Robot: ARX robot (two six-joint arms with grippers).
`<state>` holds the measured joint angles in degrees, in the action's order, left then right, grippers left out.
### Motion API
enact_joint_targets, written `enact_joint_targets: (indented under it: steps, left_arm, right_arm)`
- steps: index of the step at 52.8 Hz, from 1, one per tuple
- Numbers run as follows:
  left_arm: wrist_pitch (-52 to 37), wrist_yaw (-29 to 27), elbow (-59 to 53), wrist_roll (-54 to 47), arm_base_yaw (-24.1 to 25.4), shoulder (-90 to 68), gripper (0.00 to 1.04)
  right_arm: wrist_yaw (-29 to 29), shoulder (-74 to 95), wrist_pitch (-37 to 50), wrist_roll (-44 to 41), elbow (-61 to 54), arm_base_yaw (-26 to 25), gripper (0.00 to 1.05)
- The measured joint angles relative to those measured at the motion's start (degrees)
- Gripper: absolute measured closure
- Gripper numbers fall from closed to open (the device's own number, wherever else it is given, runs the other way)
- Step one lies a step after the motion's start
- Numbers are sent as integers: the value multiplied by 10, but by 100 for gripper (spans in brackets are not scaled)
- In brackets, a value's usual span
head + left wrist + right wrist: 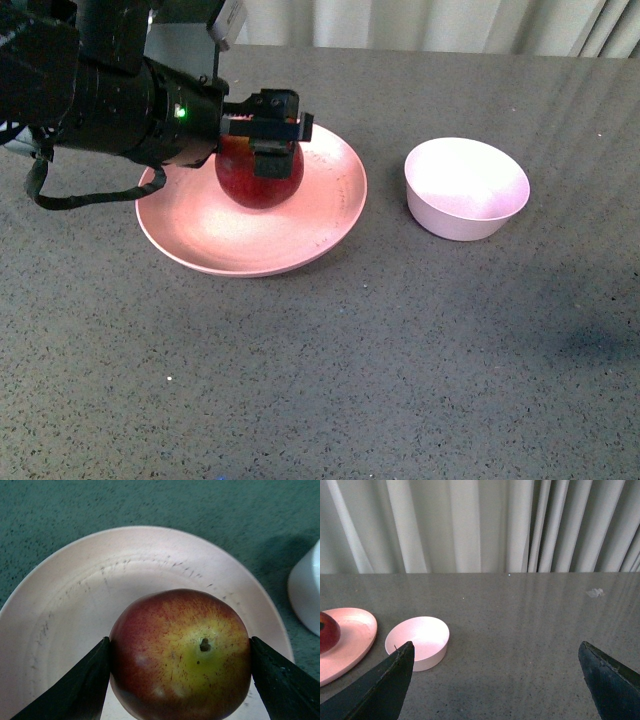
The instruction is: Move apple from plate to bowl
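A dark-red apple (258, 182) with a yellow patch round its stem dimple sits over the wide pink plate (330, 195). My left gripper (268, 140) comes down from the left and is shut on it. In the left wrist view both black fingers (80, 685) press against the apple (180, 655) above the plate (75, 590). The small pale bowl (466, 187) stands empty to the right of the plate. My right gripper (497, 680) is open over bare table, out of the front view; its camera sees the bowl (418, 642), the plate (350, 640) and the apple (327, 632).
The dark speckled table (400, 360) stretches all round the plate and bowl. Pale curtains (480, 525) hang behind its far edge. A black cable (80, 198) loops off my left arm beside the plate.
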<state>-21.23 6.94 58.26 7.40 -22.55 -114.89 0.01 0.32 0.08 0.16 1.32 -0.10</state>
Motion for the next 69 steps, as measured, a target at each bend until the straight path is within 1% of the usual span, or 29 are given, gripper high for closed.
enact_joint_targets:
  steps: [6, 14, 25, 46, 69]
  left_arm:
    - [9, 10, 15, 12, -23, 24, 34]
    - [24, 16, 54, 26, -69, 29, 34]
    - [54, 9, 127, 30, -115, -10, 34]
    - [82, 7, 201, 29, -160, -78, 34]
    - [102, 8, 260, 29, -176, -137, 34]
  right_arm:
    - [0, 0, 0, 0, 0, 0, 9]
    - [0, 0, 0, 0, 0, 0, 9]
    - [0, 0, 0, 0, 0, 0, 9]
    - [0, 0, 0, 0, 0, 0, 9]
    - [0, 0, 0, 0, 0, 0, 9]
